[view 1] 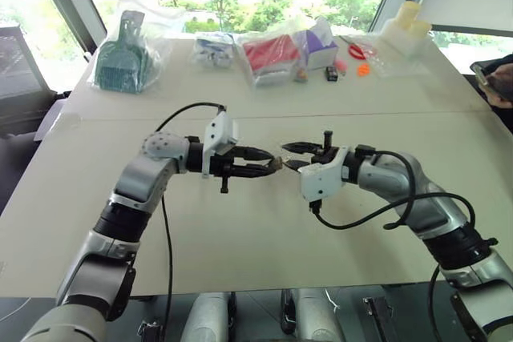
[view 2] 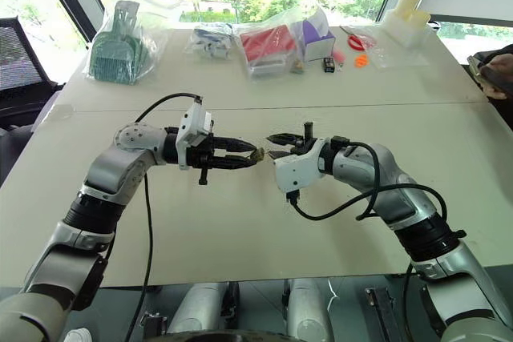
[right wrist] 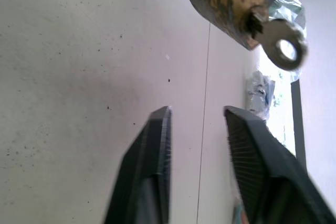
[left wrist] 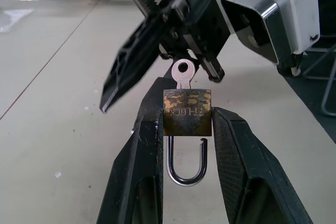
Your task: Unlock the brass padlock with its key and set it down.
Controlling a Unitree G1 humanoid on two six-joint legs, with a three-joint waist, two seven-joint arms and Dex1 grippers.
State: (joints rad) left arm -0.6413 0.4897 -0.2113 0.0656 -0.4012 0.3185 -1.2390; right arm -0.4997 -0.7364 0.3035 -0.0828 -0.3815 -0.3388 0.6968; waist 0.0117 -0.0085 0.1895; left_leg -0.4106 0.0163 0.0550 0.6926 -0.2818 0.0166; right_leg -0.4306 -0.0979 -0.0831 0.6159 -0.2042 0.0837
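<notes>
My left gripper (left wrist: 187, 109) is shut on the brass padlock (left wrist: 187, 113), pinching its body by the two sides, held above the table's middle (view 1: 275, 164). The silvery shackle (left wrist: 186, 163) points back toward the wrist, and one leg ends free of the body. The key (left wrist: 182, 72) sticks out of the padlock's other end, its round head bare (right wrist: 281, 45). My right gripper (view 1: 287, 156) faces the left one tip to tip and is open. Its fingers (right wrist: 157, 145) stand apart just off the key, with nothing between them.
Plastic bags line the table's far edge: a green item (view 1: 124, 58), a red one (view 1: 268, 54), a purple box (view 1: 319, 46) and small orange bits (view 1: 363, 70). White containers (view 1: 405, 26) stand at the far right. A person's hand (view 1: 497, 82) rests at the right edge.
</notes>
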